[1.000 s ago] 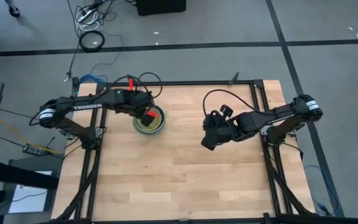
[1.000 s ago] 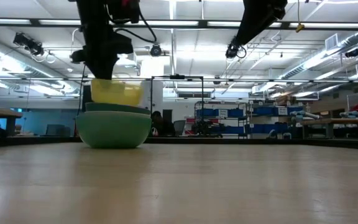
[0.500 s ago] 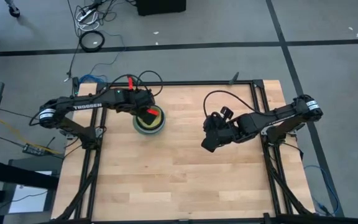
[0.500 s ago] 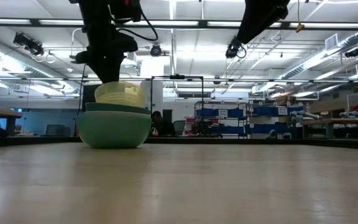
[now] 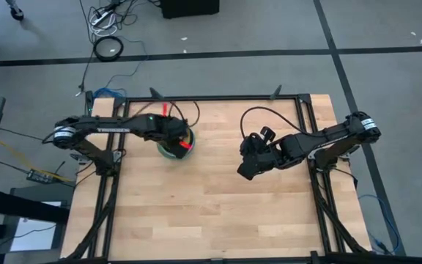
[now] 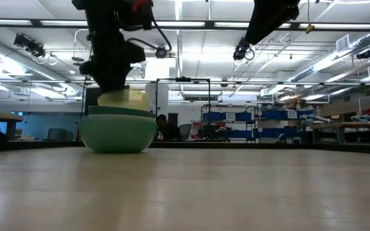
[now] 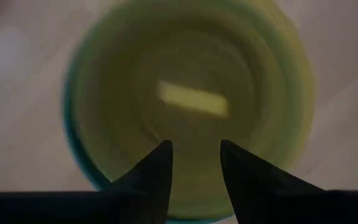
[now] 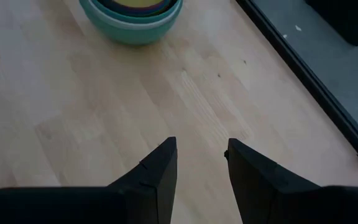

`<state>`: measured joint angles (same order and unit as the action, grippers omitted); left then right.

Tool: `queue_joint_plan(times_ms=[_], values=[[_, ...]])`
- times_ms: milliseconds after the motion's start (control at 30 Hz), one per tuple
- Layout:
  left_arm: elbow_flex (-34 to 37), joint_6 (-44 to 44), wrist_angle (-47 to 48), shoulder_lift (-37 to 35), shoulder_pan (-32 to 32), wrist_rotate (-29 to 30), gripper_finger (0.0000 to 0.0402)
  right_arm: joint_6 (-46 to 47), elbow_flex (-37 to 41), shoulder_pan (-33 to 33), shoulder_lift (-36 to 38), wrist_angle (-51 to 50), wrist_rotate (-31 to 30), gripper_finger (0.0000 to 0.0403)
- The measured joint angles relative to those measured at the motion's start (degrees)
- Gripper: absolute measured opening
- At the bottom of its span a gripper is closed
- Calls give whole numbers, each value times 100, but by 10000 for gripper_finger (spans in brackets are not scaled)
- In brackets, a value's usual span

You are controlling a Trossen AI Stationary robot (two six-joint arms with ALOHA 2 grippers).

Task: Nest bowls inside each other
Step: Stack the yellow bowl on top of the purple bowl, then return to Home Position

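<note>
The bowls stand nested in one stack at the table's far left. The sage green bowl is outermost, a teal rim shows above it, and the yellow bowl sits on top, its wall rising over the rims. My left gripper hangs open just over the yellow bowl's hollow, fingers pointing steeply down with nothing between them. My right gripper waits open above the bare wood at the table's right, the stack some way beyond it.
Bare wooden tabletop spreads in front of the stack and between the arms. A black frame rail runs along the table's edge. Cables lie on the floor beyond the far edge.
My left gripper has let go of the yellow bowl, which it held just above the stack; the bowl now sits lower inside the other bowls. The gripper has since sunk closer to the stack and shifted a little toward the table's right. My right arm has kept still.
</note>
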<state>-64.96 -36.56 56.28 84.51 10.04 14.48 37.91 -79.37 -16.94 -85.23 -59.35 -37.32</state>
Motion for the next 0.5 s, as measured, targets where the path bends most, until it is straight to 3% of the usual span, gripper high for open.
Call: queue_joint_plan(times_ms=[200,500], values=[[-15,-28,168,227,-30,0,144,68,1,-96,0,-6,-2,128],[-1016,217,852,-364,-278,271,144,41,1,-95,0,-75,-109,128]])
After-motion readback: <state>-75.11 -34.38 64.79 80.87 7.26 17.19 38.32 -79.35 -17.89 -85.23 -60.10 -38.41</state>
